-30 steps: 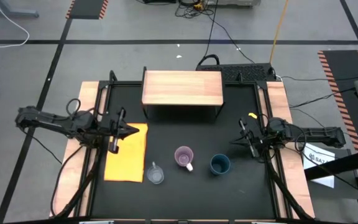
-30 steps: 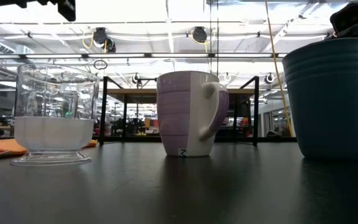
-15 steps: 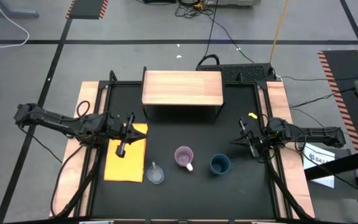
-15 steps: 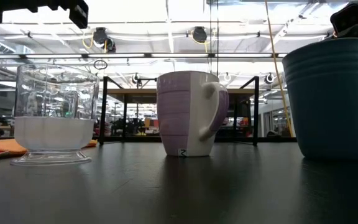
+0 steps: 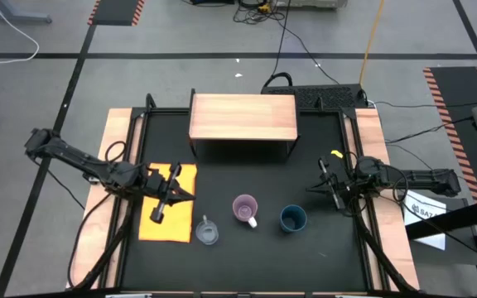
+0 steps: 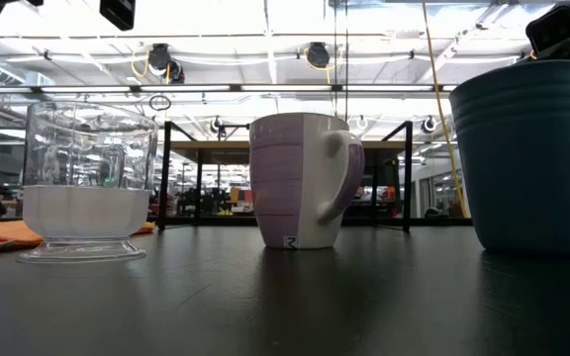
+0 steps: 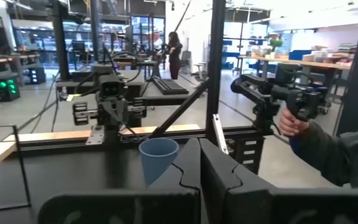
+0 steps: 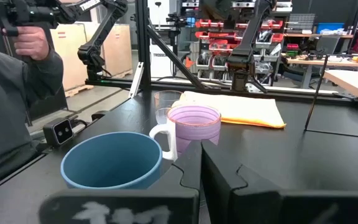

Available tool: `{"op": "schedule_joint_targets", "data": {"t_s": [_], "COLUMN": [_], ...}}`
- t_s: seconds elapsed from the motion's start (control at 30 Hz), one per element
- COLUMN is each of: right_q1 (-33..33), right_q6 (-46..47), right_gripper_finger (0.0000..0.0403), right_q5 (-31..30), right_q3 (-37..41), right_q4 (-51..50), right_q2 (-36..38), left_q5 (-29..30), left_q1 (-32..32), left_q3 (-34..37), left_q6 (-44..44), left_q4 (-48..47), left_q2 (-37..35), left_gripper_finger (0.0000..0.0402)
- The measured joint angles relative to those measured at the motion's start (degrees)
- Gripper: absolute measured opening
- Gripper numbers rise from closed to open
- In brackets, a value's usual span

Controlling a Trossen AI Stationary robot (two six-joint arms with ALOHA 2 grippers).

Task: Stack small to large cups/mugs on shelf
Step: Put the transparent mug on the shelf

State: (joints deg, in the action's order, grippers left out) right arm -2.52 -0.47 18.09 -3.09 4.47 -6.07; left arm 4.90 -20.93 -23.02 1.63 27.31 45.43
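Observation:
Three cups stand on their bases in a row near the table's front: a clear glass cup (image 5: 207, 232), a light purple mug (image 5: 245, 209) with a pale handle, and a dark blue cup (image 5: 293, 218). The light-wood shelf (image 5: 243, 116) stands on thin black legs at the back. My left gripper (image 5: 187, 193) is shut and held level above the yellow mat (image 5: 168, 217), left of the glass cup, pointing toward the cups. In its wrist view the shut fingers (image 7: 199, 163) face the blue cup (image 7: 158, 158). My right gripper (image 5: 313, 189) is shut, right of the blue cup (image 8: 112, 160).
The yellow mat lies flat at the left, under my left gripper. Black frame posts rise along the table's sides and back. A person holding a control handle (image 7: 291, 109) stands beyond the table's near right side. Bare black tabletop (image 5: 247, 170) lies between the cups and the shelf.
My left gripper has swung toward the table's near edge and a little to the right, over the yellow mat, sinking slightly and turning toward the cups. It has stayed shut. The cups and my right arm have kept still.

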Motion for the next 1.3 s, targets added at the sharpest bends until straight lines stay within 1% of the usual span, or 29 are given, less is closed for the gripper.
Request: {"op": "schedule_joint_targets", "data": {"t_s": [0.17, 0.37, 0.73, 0.87, 0.93, 1.17, 1.3], "right_q1": [0.00, 0.00, -0.02, 0.00, -0.02, -0.02, -0.01], "right_q6": [0.80, 1.31, 1.36, 1.33, 1.33, 1.35, 1.34], "right_gripper_finger": [0.0000, 0.0000, 0.0000, 0.0000, 0.0000, 0.0000, 0.0000], "right_q5": [0.00, 0.00, 0.00, 0.00, 0.00, 0.00, 0.00], "right_q3": [0.01, 0.01, 0.00, 0.02, 0.00, 0.00, 0.01], "right_q4": [0.00, -0.02, -0.02, -0.02, -0.02, -0.02, -0.02], "right_q2": [0.00, 0.00, 0.00, 0.00, 0.00, 0.00, 0.00], "left_q5": [1.44, 4.11, 4.56, 7.48, 7.63, 8.11, 8.42], "left_q1": [-2.34, -3.39, -7.12, -8.37, -8.77, -10.40, -10.70], "left_q3": [0.01, -0.01, 0.02, 0.00, 0.02, 0.02, 0.02], "left_q6": [0.56, 2.72, 5.55, 6.25, 5.83, 0.21, -1.71], "left_q4": [-0.12, -0.21, -0.05, 0.26, 1.73, 11.47, 13.99], "left_q2": [0.89, 3.49, 8.33, 10.07, 11.12, 16.05, 18.34], "left_gripper_finger": [0.0000, 0.0000, 0.0000, 0.0000, 0.0000, 0.0000, 0.0000]}}
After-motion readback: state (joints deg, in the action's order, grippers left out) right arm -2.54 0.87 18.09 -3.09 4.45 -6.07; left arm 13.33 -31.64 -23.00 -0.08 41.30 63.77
